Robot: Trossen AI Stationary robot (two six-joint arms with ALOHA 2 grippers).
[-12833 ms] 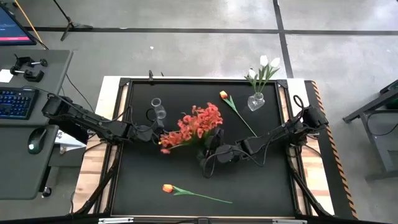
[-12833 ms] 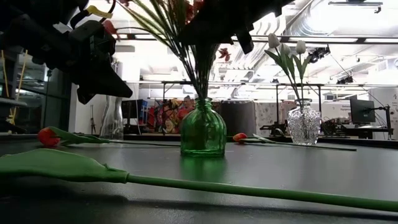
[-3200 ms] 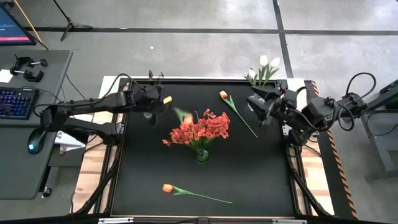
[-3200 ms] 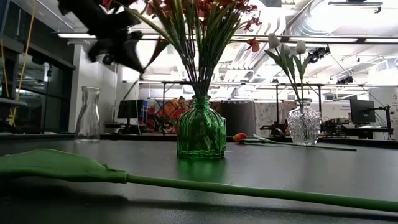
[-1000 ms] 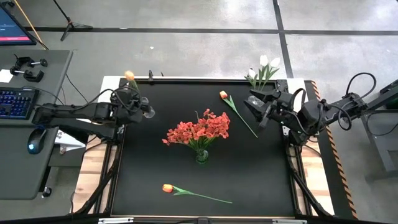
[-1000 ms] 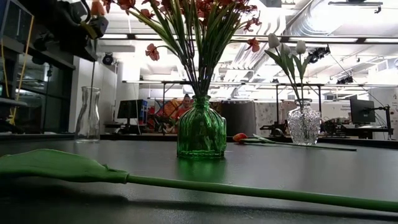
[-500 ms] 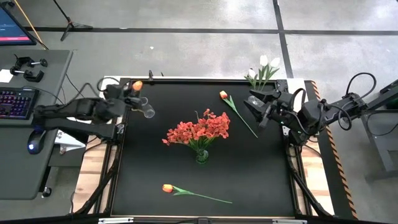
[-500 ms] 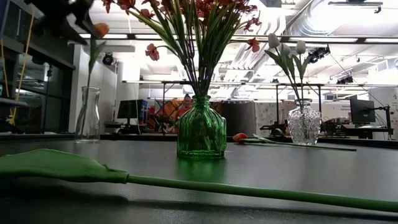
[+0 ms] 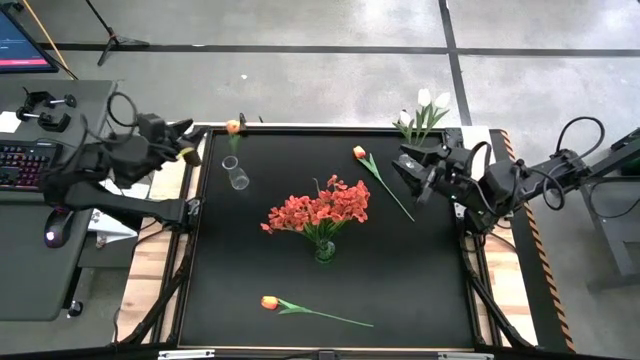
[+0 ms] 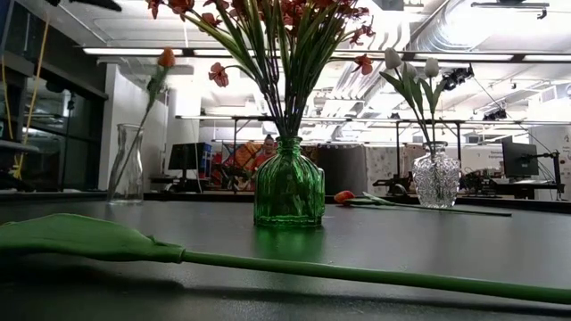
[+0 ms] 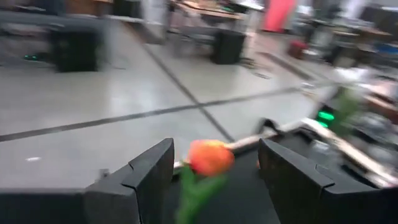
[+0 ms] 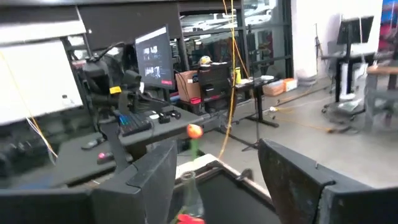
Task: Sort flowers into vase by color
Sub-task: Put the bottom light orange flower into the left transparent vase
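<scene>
An orange tulip [image 9: 233,127] stands in the clear glass bottle [image 9: 237,178] at the table's far left. Its stem leans on the bottle's mouth and its head [image 10: 166,58] tilts over. My left gripper [image 9: 188,152] is open and hangs left of the bottle, beyond the table's left edge; the tulip head [image 11: 210,157] shows ahead of its fingers. The green vase [image 10: 288,193] mid-table holds the red-orange blossoms [image 9: 320,208]. White tulips [image 9: 428,105] stand in a cut-glass vase [image 10: 436,178] at the far right. My right gripper [image 9: 412,172] waits open beside them.
One orange tulip [image 9: 358,152] lies flat right of the blossoms, its stem running toward my right gripper. Another orange tulip [image 9: 270,302] lies near the front edge, with its leaf [image 10: 89,239] close to the low camera. A desk with a keyboard [image 9: 20,165] stands left of the table.
My left gripper has opened and let go of the orange tulip, then drawn back toward the table's left edge. The tulip has sunk into the clear bottle and now stands there by itself, its head tipped over.
</scene>
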